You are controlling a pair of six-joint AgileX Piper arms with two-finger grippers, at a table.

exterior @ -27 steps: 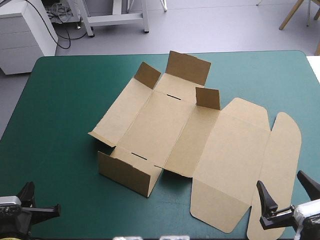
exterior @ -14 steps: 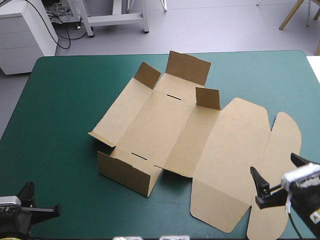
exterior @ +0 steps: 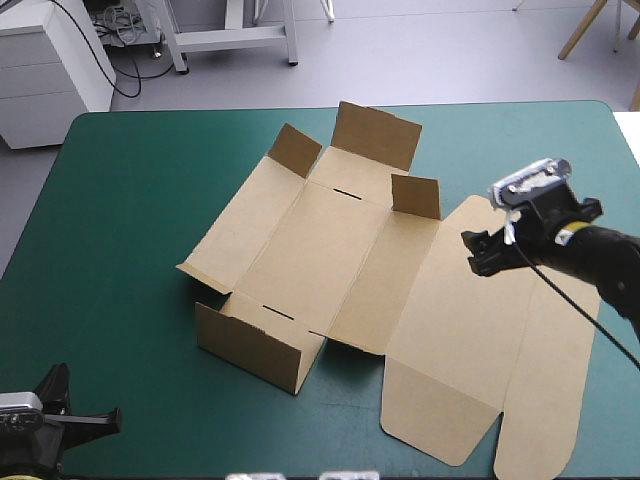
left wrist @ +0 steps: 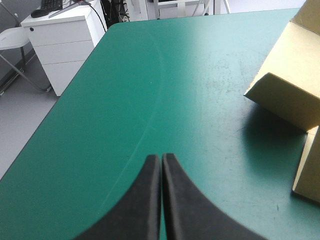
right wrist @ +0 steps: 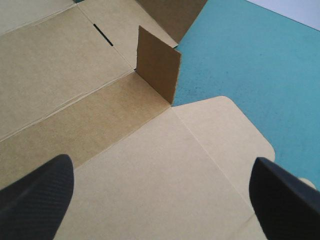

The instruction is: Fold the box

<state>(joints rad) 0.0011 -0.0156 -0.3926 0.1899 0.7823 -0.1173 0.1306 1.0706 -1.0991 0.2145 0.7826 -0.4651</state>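
You have the box (exterior: 330, 260) lying open in the middle of the teal-green cover (exterior: 120, 220). Its lid panel (exterior: 470, 310) is spread flat toward the table's right edge. The right gripper (exterior: 482, 252) hangs over the far part of that lid panel, and the box's base lies ahead of it. In the right wrist view, the small upright flap (right wrist: 157, 62) stands just ahead of the fingers, at the corner where the lid meets the base. The slot in the base floor shows beyond it.

The right gripper's black fingers stand wide apart with only flat brown board showing between them. They hold nothing, and the views do not show whether they touch the board. Your left gripper (left wrist: 161, 170) sits at the table's near left corner, well apart from the box. Its fingers are pressed together into one point with nothing between them (bare cover lies ahead of them). The box's raised near wall (left wrist: 287, 97) shows off to one side.

Compared with the earlier pictures, the right gripper has travelled from the table's near right corner, over the lid's outer flap, up to the lid's far part. The box lies as it did, with the same flaps raised, and the left gripper has not moved.
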